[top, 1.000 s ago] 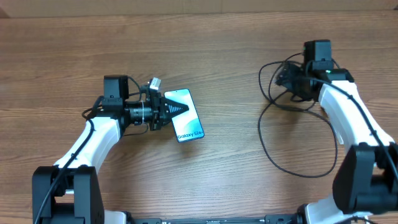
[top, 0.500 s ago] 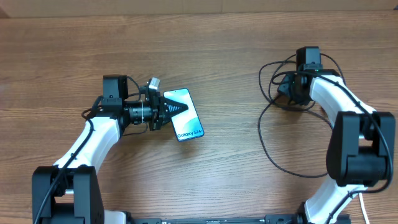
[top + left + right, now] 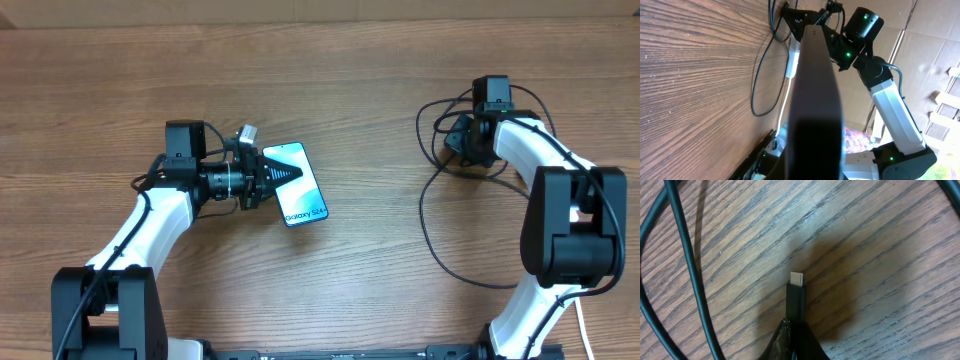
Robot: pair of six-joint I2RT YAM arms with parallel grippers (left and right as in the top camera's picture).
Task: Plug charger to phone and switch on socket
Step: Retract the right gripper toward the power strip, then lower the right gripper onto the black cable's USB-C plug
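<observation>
I judge the pick-up of the plug as done. My right fingers are clenched on the plug tip of the charger, and its metal end pokes out ahead of them just above the desk. My left fingers are clamped on one long edge of the phone, which sits screen-up at centre-left.

The next move calls for carrying the plug across to the phone and lining it up square with the port, which I take to be at the end near the lettering. The wood between the arms is bare, so there is room. The cable's loops trail around my right arm and could snag. I cannot find the socket in the overhead view.
</observation>
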